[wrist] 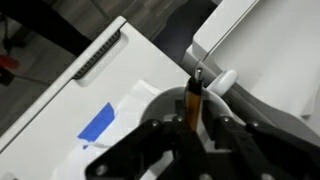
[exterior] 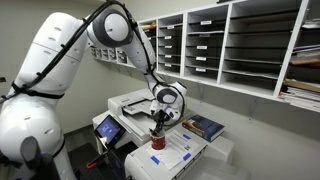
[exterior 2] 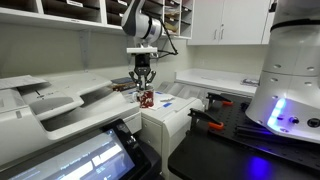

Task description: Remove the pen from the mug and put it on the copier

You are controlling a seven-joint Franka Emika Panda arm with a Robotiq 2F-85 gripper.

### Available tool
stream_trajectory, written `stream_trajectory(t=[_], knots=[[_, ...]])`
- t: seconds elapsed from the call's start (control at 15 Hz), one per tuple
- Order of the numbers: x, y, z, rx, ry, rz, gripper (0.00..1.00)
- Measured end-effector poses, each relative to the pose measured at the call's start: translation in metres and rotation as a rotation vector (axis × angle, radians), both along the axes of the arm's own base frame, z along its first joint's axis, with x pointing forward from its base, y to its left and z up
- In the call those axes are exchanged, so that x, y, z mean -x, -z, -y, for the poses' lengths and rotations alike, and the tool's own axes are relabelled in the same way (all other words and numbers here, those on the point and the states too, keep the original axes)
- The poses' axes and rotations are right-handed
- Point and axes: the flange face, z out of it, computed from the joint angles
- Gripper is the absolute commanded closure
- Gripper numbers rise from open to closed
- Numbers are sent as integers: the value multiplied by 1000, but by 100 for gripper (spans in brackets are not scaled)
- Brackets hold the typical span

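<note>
A red mug [exterior: 157, 144] stands on a white unit beside the copier [exterior: 128, 104]; it also shows in an exterior view [exterior 2: 146, 100]. My gripper [exterior: 157, 124] hangs tilted just above the mug [exterior 2: 143, 84]. In the wrist view the gripper [wrist: 192, 120] is closing on an orange-brown pen [wrist: 193, 98] with a dark tip. The pen stands upright between the fingers over the mug's grey opening [wrist: 160, 105]. The pen is too small to make out in both exterior views.
Wall shelves with paper slots [exterior: 230, 45] hang behind the copier. A blue book [exterior: 205, 127] lies beside the mug. The copier's touch screen [exterior 2: 95, 155] is in front. A strip of blue tape [wrist: 100, 122] is on the white top. Orange-handled tools [exterior 2: 206, 121] lie on the dark bench.
</note>
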Motion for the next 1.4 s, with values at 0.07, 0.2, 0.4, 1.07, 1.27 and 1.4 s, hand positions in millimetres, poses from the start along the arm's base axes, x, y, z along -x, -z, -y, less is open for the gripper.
stream_trajectory(t=[0.07, 0.2, 0.4, 1.07, 1.27, 1.4], knots=[[0, 1, 0, -1, 3, -1, 89], [-1, 1, 1, -5, 11, -1, 97], [-1, 1, 2, -9, 19, 0, 98], [2, -49, 23, -120, 62, -37, 97], [2, -83, 33, -190, 66, -37, 97], [-2, -106, 44, -181, 79, 3, 97]])
